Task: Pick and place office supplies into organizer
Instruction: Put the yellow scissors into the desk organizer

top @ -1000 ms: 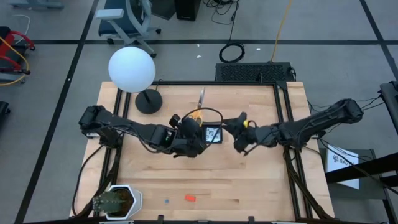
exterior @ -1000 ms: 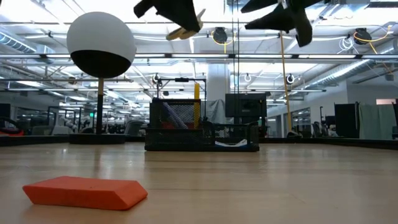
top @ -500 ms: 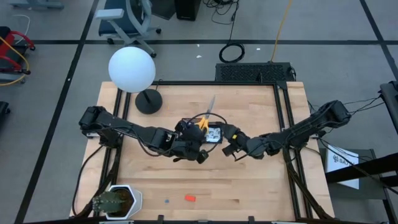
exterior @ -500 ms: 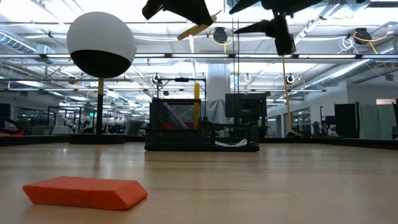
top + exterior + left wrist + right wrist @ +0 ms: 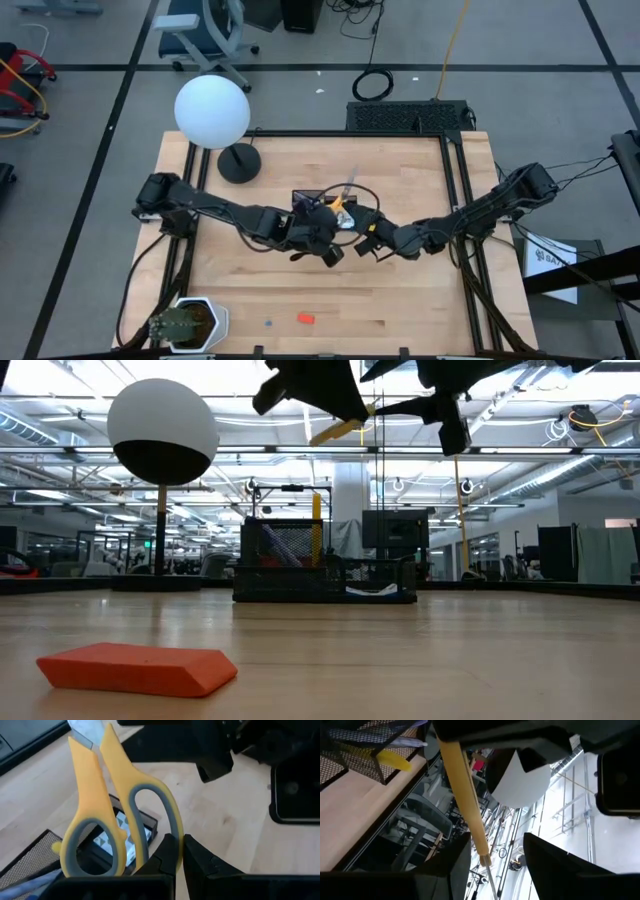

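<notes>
We are holding scissors (image 5: 112, 815) clenched in the left gripper (image 5: 178, 851) over the organizer (image 5: 127, 827); the released right gripper (image 5: 371, 243) crowding beside risks knocking them loose.

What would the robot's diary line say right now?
left gripper: shut on yellow-handled scissors, above black mesh organizer | right gripper: open, beside | small red eraser: on table

table (image 5: 400, 290) | on it: organizer (image 5: 325, 565), eraser (image 5: 306, 318), lamp base (image 5: 239, 163), planter (image 5: 190, 324)

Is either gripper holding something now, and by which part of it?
The left gripper holds the yellow-handled scissors, its fingers shut on one handle loop, above the organizer. The right gripper is open and holds nothing.
</notes>
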Tool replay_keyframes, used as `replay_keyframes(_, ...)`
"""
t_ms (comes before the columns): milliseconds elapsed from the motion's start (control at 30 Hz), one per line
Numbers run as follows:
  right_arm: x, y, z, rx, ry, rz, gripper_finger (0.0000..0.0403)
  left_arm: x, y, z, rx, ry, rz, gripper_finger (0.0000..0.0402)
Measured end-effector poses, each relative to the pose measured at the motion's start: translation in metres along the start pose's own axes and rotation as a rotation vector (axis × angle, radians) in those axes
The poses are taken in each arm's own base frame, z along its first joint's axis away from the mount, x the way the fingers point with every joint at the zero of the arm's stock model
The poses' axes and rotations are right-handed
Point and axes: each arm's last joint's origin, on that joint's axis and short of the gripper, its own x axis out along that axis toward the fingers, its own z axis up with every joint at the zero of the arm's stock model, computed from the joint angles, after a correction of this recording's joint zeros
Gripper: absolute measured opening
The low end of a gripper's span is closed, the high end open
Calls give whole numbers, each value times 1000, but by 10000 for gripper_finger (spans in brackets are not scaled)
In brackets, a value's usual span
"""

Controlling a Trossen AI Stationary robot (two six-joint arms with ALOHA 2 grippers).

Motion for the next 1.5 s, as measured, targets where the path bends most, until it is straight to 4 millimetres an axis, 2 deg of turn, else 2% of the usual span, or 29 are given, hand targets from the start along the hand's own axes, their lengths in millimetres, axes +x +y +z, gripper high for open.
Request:
replay_keyframes(533, -1, 0, 3, 22, -74, -21, 164, -2, -8, 4, 11, -32, -91, 12)
replay_keyframes(667, -1, 0, 2, 21, -48, -10, 122, -3, -11, 3, 36, -33, -100, 12)
replay_keyframes(833, -1, 4, 2, 13, -19, 22, 26, -4, -11, 2, 37, -32, -101, 10)
replay_keyframes(1500, 2, 7, 1, 14, -25, 34, 23, -3, -11, 2, 71, -30, -97, 33)
